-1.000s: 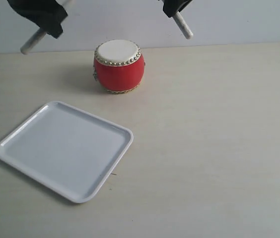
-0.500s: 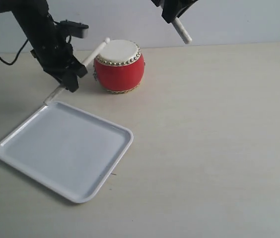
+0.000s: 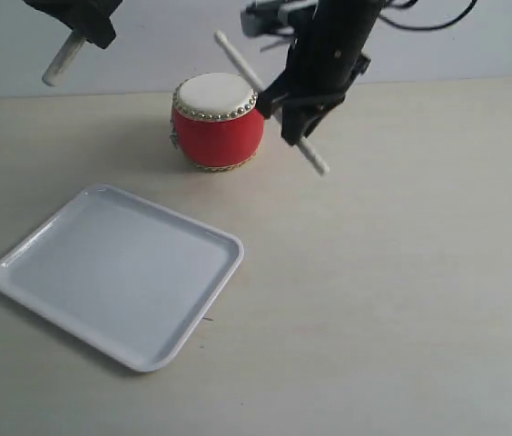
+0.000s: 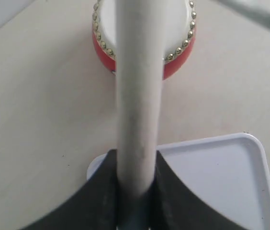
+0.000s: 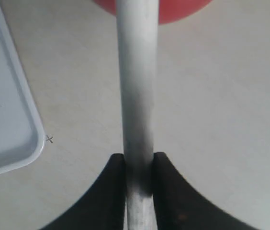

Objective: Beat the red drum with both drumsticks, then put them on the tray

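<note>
Tabletop, pale beige and matte [image 3: 401, 272], carried a small barrel-shaped red drum with a cream skin and a ring of metal studs [image 3: 217, 121] toward its far side, a little left of the middle. A flat white plastic tray with rounded corners and a low rim [image 3: 115, 272] lay nearer and to the left, apart from the drum.

The right pincer [image 3: 310, 91] hung just right of the drum, clamped on a slim pale wooden drumstick [image 3: 270, 100]. That stick slanted from its rounded tip, high over the drum's right rim, to its butt end, low and to the right above the table. Whether it touched the rim could not be told. In the right wrist view the two dark fingers [image 5: 113, 191] of the right pincer [image 5: 139, 165] pressed the stick [image 5: 136, 72] between them, with the red drum body [image 5: 178, 12] beyond and a tray corner [image 5: 5, 120] to one side.

The left pincer [image 3: 83, 23] sat high at the far left, partly cut off by the picture's edge, and the butt of a second pale wooden drumstick [image 3: 64, 60] poked out below it. In the left wrist view this pincer [image 4: 135, 163] was closed tight on that stick [image 4: 137, 96], which ran out over the drum's skin [image 4: 107, 19], and the tray [image 4: 221, 182] showed beneath.
</note>
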